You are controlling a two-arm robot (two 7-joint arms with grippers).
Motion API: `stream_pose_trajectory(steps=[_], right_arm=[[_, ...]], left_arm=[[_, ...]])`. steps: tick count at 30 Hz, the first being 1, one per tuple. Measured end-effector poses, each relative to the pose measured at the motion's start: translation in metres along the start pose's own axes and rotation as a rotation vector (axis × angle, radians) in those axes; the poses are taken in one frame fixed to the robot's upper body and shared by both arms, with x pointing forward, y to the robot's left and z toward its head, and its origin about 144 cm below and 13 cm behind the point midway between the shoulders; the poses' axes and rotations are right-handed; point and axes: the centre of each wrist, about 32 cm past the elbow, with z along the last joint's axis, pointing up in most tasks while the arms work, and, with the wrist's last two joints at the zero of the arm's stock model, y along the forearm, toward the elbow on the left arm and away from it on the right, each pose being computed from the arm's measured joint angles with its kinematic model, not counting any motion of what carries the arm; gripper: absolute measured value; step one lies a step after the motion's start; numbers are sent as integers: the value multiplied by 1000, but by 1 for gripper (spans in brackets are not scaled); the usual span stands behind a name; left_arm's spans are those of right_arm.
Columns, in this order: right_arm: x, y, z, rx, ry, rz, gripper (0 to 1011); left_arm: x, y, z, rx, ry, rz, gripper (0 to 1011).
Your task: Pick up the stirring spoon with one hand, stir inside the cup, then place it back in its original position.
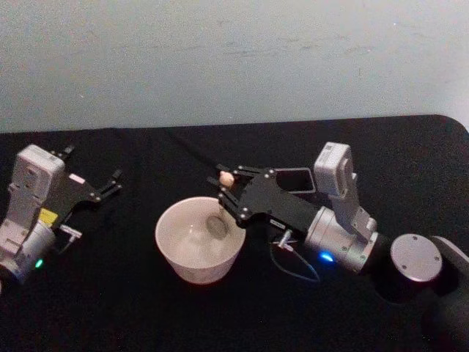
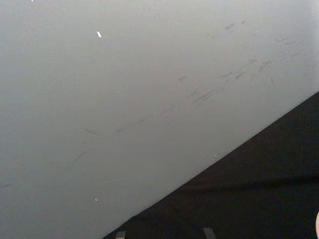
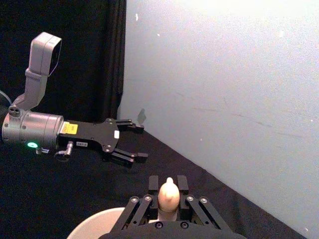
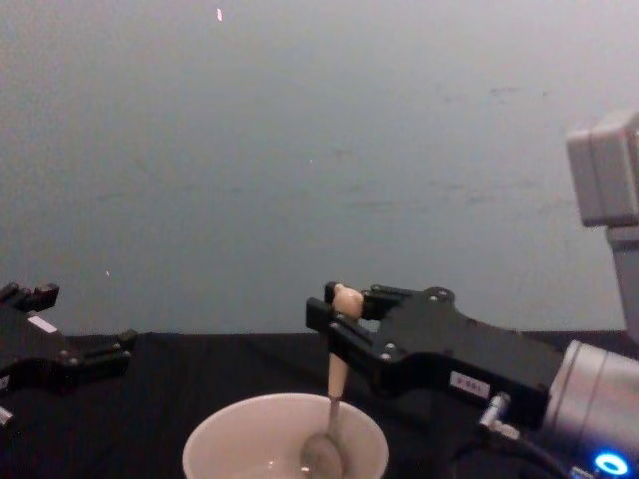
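Right gripper (image 4: 344, 311) clamping stirring spoon (image 4: 336, 384), near upright, knob up, bowl down inside cup (image 4: 220, 424), left gripper (image 1: 93, 164) spread wide

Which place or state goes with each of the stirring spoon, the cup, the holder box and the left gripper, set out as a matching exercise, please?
1 stirring spoon
2 cup
3 holder box
4 left gripper

A dark grey, behind the right gripper
B held by the right gripper, bowl down in the cup
C open, left of the cup
D cream-white, round

Pairs: 1-B, 2-D, 3-A, 4-C
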Motion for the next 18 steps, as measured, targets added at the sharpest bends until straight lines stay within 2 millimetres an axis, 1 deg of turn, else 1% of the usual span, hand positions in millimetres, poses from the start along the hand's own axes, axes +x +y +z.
stream_pose_trajectory(steps=[6, 10, 14, 18], right_arm=[[0, -10, 3, -1, 9, 5, 213], [-6, -19, 4, -1, 25, 29, 213], [-11, -22, 5, -4, 32, 49, 213], [-20, -19, 4, -3, 47, 73, 213]], left_arm=[[0, 0, 0, 0, 0, 0, 1001], [0, 0, 0, 0, 0, 0, 1001], [0, 0, 0, 0, 0, 0, 1001], [0, 0, 0, 0, 0, 0, 1001]])
